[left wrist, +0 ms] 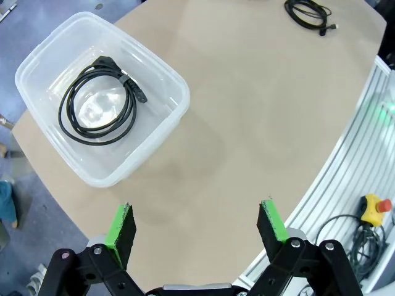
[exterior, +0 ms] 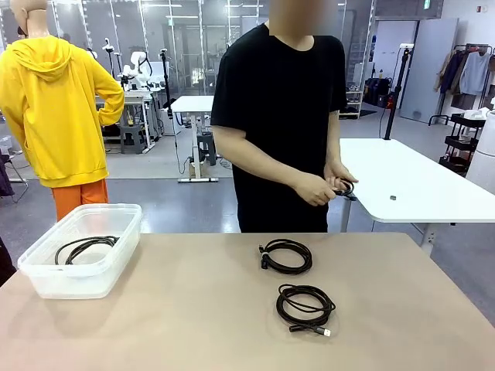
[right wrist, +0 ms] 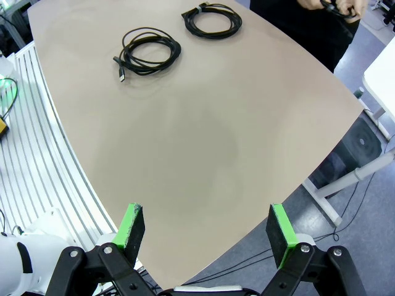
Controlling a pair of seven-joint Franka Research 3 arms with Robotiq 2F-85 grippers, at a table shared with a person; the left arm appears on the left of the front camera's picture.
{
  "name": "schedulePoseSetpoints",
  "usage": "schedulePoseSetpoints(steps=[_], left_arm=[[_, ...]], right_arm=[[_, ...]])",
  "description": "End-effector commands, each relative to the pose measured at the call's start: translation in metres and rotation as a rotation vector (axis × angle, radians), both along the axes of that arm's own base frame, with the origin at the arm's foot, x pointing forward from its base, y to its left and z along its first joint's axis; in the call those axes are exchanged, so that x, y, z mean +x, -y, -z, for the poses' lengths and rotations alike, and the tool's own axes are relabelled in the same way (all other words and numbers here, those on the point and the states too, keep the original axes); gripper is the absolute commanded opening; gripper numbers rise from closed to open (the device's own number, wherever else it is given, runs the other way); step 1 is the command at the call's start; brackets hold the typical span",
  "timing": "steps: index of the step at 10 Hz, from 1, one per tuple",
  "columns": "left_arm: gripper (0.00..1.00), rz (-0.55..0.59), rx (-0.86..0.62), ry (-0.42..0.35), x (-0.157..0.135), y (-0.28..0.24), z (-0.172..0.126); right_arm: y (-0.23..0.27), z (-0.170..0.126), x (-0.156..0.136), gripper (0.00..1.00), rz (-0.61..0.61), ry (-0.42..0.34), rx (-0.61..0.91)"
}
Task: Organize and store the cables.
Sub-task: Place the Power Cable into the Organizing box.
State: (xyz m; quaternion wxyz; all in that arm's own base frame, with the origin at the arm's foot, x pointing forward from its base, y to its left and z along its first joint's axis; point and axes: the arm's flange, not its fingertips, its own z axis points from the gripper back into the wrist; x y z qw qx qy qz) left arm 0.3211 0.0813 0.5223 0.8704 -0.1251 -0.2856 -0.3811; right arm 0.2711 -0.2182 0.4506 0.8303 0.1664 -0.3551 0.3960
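Far left of the table (exterior: 193, 325): a clear bin (exterior: 46, 282), open-topped, no lid on it, standing near the table's left edge; inside it the binned coil (exterior: 93, 242), one black cable wound round and lying flat on the floor of the bin, clear of the walls; from the left wrist view the bin (left wrist: 166, 71) sits up and to the left, the binned coil (left wrist: 126, 83) with its plug ends bunched at one side of the ring.

Left gripper (left wrist: 195, 213): pincer spread wide, green pads well apart, nothing between them; it hangs above bare table top, beside the bin and not over it.

Middle of the table, right of centre: the farther coil (exterior: 303, 263), a tight black ring, bound at its left side; just nearer the robot, the silver-tipped coil (exterior: 325, 309), looser, its bright plug poking out at the near right; the two lie near one another but apart; both well apart from the bin.

Far side, behind the table: a person in a black shirt; the person's hands (exterior: 321, 188) held together at waist height above the floor, off the table's edge, holding the hand-held coil (exterior: 346, 188), small and black; its ends are too small to tell.

Right gripper (right wrist: 205, 213): pincer likewise wide, pads apart, holding nothing, over empty table top near the robot's edge; ahead of it the silver-tipped coil (right wrist: 170, 52) and beyond that the farther coil (right wrist: 231, 24).
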Motion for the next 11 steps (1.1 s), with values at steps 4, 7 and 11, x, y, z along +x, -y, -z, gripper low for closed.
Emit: schedulePoseSetpoints(steps=[4,7,11], left_arm=[[1.0,-0.008,-0.008,-0.002,0.001,0.001,0.001],[1.0,-0.008,-0.008,-0.002,0.001,0.001,0.001],[1.0,-0.008,-0.008,-0.002,0.001,0.001,0.001]], right_arm=[[0.002,-0.001,-0.001,1.0,-0.014,0.016,0.004],[0.002,-0.001,-0.001,1.0,-0.014,0.016,0.004],[-0.042,-0.035,0.015,1.0,-0.117,-0.007,-0.178]])
